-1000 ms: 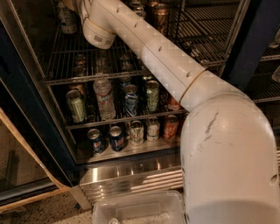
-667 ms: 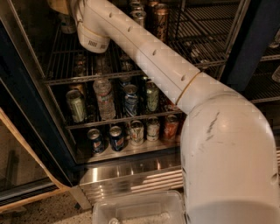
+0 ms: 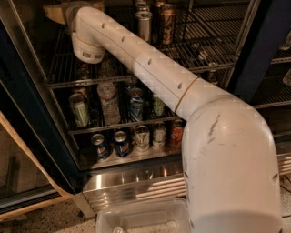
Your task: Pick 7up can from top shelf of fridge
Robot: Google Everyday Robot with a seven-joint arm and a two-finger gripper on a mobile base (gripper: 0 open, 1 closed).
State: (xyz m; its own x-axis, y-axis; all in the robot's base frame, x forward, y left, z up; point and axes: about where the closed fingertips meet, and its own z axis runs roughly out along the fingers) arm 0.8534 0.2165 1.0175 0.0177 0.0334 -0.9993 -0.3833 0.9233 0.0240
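The fridge (image 3: 28, 119) stands open with its dark frame around wire racks. My white arm reaches from the lower right up to the left end of the top shelf (image 3: 209, 43). The gripper (image 3: 55, 11) shows only as a tan part at the top left edge, past the round wrist. The 7up can is hidden from me, behind the wrist and gripper or out of view. A slim silver can (image 3: 144, 25) and a brown can (image 3: 167, 22) stand on the same shelf, right of the wrist.
Lower racks hold a green can (image 3: 79, 109), a water bottle (image 3: 109, 102), a blue can (image 3: 136, 103), dark blue cans (image 3: 99, 145) and a red can (image 3: 176, 132). Below are a ribbed steel panel (image 3: 136, 186) and a clear plastic bin (image 3: 141, 218).
The wrist and gripper have moved left and a little down along the top shelf. A pale can seen earlier at the shelf's left end is now covered by them.
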